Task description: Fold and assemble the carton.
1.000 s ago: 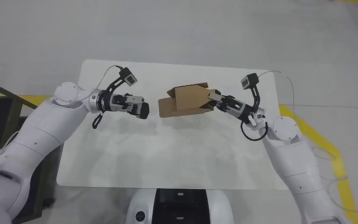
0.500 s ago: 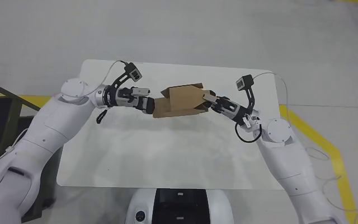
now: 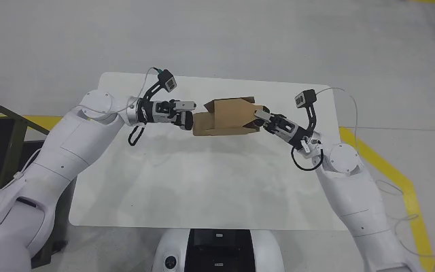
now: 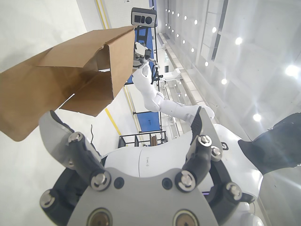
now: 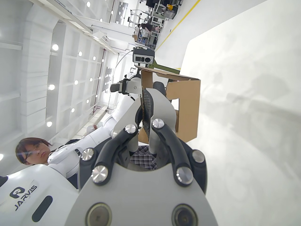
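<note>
The carton (image 3: 228,117) is plain brown corrugated cardboard, matte, a squared open tube with loose flaps at its left end. It is at the far middle of the smooth white table (image 3: 204,183). My right gripper (image 5: 144,99) is clamped on its right wall's edge. My left gripper (image 4: 124,116) is at the left flaps, fingers apart.

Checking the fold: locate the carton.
Top view: the carton is over the table's far half, between the right gripper shut on one end and the open left gripper.
</note>
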### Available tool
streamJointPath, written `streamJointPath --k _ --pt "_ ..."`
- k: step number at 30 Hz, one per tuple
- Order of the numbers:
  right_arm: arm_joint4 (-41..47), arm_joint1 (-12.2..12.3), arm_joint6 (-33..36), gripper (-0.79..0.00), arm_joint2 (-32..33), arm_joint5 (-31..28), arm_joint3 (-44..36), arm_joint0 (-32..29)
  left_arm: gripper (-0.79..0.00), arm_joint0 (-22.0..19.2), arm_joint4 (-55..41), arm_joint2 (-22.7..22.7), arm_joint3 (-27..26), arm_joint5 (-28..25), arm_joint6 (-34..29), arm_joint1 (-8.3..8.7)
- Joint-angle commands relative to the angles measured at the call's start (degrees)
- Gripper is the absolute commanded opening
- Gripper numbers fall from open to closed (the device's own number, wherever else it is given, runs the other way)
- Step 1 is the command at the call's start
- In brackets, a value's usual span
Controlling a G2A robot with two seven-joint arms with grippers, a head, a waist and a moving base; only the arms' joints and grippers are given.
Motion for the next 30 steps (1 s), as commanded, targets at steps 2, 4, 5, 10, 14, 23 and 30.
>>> streamJointPath --k 2,4,5,10,14,23,30 --pt "-0.01 0.0 -0.04 -0.785 -0.02 0.01 -0.01 0.0 0.0 0.0 0.01 0.0 0.0 0.0 0.01 0.0" --pt "-0.01 0.0 -0.04 -0.785 -0.02 0.01 -0.01 0.0 0.0 0.0 0.01 0.0 0.0 0.0 0.01 0.0" --pt "-0.01 0.0 -0.04 -0.785 -0.02 0.01 -0.01 0.0 0.0 0.0 0.01 0.0 0.0 0.0 0.01 0.0" --pt "0.15 -0.03 -0.77 -0.785 0.02 0.29 -0.11 -0.27 0.0 0.85 0.12 -0.31 -1.08 0.5 1.7 -0.07" --pt "0.19 -0.18 -3.92 -0.785 -0.07 1.81 -1.34 -1.49 0.0 2.32 -1.9 -1.9 -1.65 -0.5 1.8 -0.33" --pt "0.82 -0.65 -5.49 -0.785 -1.78 3.3 -2.98 -2.72 0.0 3.3 -3.32 -3.53 1.21 -2.71 -1.69 -1.73" --pt "2.53 -1.11 -6.25 -0.785 -2.99 4.04 -4.02 -3.09 0.0 2.99 -3.71 -3.6 3.03 -3.47 -3.7 -3.41"
